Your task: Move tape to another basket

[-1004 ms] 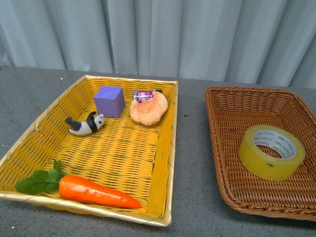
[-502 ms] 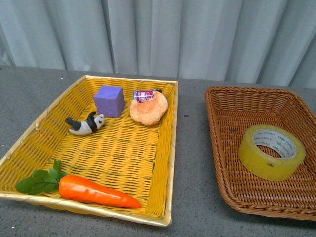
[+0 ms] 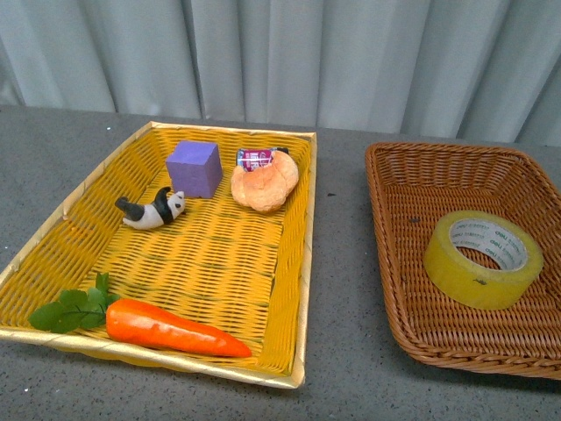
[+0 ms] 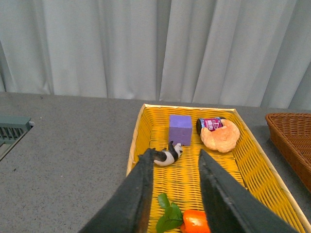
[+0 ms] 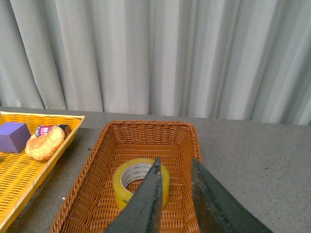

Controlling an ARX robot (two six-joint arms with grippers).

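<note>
Hanging apart with nothing between them, the jaws of the right gripper stand spread, raised above the tape, not touching it. Left gripper likewise parted and empty, its two dark fingers framing the panda figure from above, well clear of it. Tape lies flat, hole up, on the floor of the brown wicker basket, toward the side nearer the robot, touching no wall as far as can be told. Judgement: the move looks not yet begun, tape still sits in the brown basket and not in the yellow tray; it has yet to be taken over there. Pose: neither arm shows in the front view, so both are held back and high; the right wrist looks down over the brown basket with the roll partly behind its fingers, the left wrist looks along the yellow tray. Tray holds a purple cube, a bread roll with a small packet just behind it, the panda, and a carrot with green leaves at the near edge. Grey tabletop, pale curtain behind.
</note>
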